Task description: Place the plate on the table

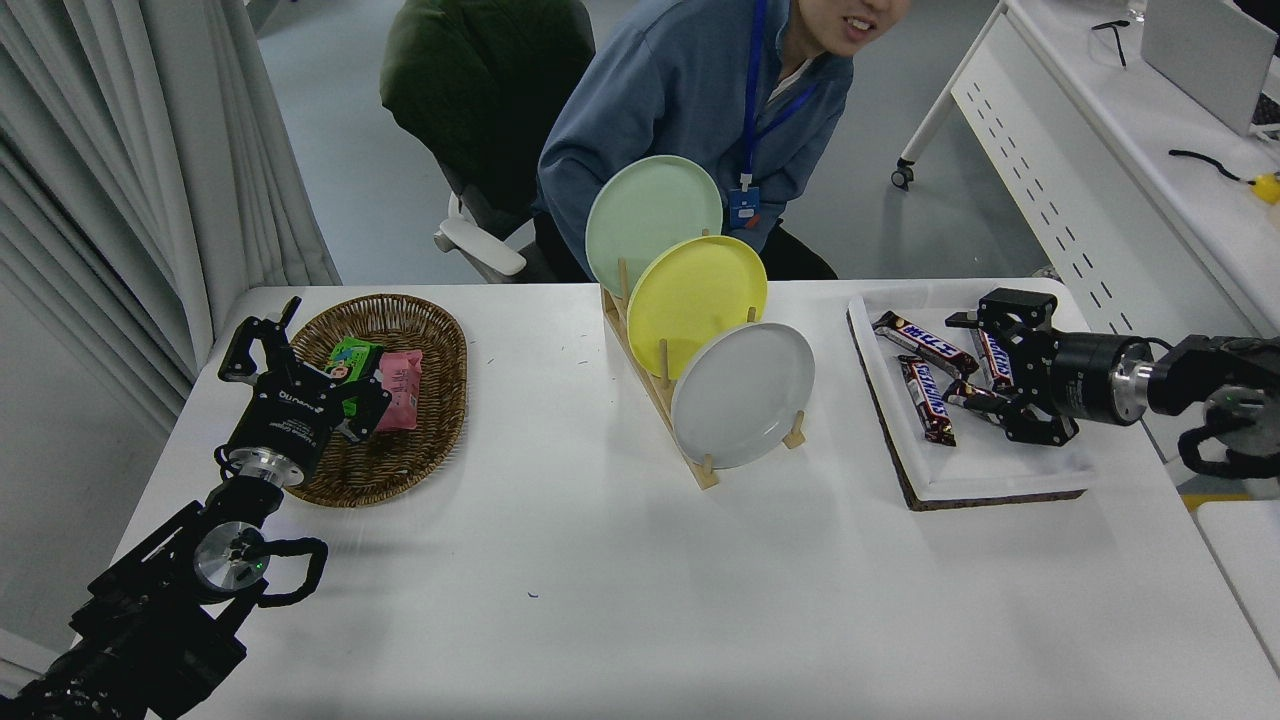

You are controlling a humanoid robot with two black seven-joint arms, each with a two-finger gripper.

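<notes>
**On the rack: grey plate upright, untouched**

At the near end of the wooden peg rack (660,385) on the white counter (620,580), the round light-grey plate (743,395) stands on edge, in front of a yellow plate (697,300) and a pale green plate (652,218). Right of the rack, the right tool (975,375) hovers spread wide over a white tray (985,470) of chocolate bars (925,398). Left of the rack, the left tool (262,335) is parked with fingers apart over a wicker basket (415,450).

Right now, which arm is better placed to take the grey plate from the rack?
Right, probably: the right gripper is nearer the plate, over the tray; the left gripper is by the basket.
</notes>
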